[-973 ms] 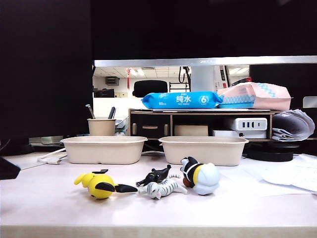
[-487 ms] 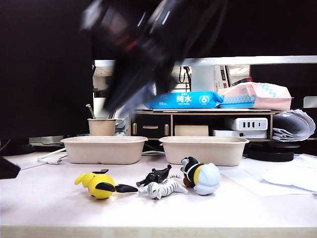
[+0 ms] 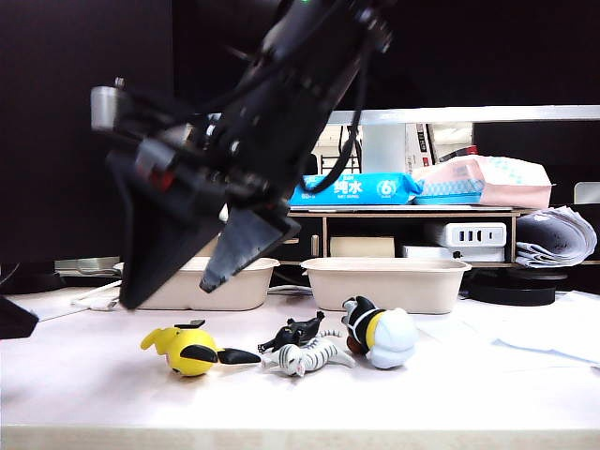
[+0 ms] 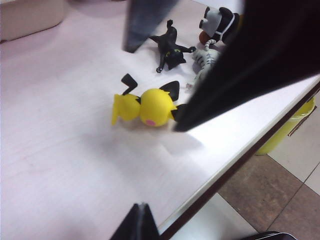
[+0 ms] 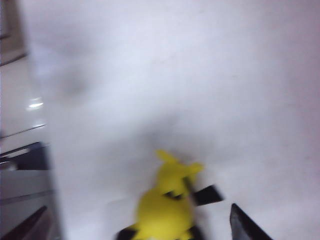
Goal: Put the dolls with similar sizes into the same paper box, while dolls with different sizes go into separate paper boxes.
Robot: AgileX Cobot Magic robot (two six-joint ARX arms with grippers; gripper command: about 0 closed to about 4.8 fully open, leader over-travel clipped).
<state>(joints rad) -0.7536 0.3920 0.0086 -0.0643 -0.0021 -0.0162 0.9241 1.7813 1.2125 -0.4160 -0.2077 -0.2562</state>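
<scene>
Four dolls lie in a row near the table's front edge: a yellow-and-black doll (image 3: pixel 187 351) (image 4: pixel 150 106) (image 5: pixel 167 207), a tiny black animal (image 3: pixel 292 332) (image 4: pixel 171 47), a tiny zebra (image 3: pixel 311 356) (image 4: pixel 205 59) and a white, pale-blue and black doll (image 3: pixel 380 336) (image 4: pixel 218 22). Behind them stand two beige paper boxes, the left box (image 3: pixel 246 284) and the right box (image 3: pixel 384 284). My right gripper (image 3: pixel 172 292) (image 5: pixel 139 210) hangs open just above the yellow doll, fingers pointing down, touching nothing. My left gripper (image 4: pixel 141 206) is shut and empty, off to the left over the front edge.
A beige pen cup (image 3: pixel 208 246), partly hidden by the right arm, stands behind the left box. A wooden shelf (image 3: pixel 375 230) carries a blue wipes pack (image 3: pixel 361 187) and a pink pack (image 3: pixel 487 183). Loose papers (image 3: pixel 553 328) lie at the right. The table's front edge (image 4: pixel 235 165) is close.
My right arm has swung in from above and come down to the left, over the yellow doll. Its jaws have opened. The dolls, the boxes and the left gripper have not moved.
</scene>
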